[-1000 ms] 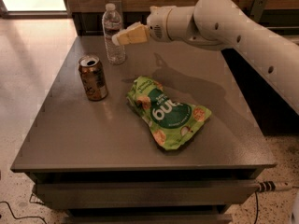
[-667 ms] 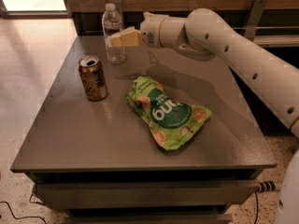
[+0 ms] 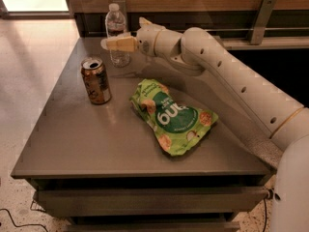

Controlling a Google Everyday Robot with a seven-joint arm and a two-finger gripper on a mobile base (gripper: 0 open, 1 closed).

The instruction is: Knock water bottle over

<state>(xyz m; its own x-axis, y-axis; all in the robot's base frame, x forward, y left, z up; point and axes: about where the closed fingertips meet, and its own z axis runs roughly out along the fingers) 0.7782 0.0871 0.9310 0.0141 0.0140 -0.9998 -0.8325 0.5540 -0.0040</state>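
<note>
The green snack bag (image 3: 175,117) is showing large white letters, lying upside down to the camera and not reading clearly. Print on the water bottle (image 3: 116,25) and the drink can (image 3: 95,81) is staying illegible. The gripper (image 3: 110,43), unmarked, is sitting level with the bottle's middle.
</note>
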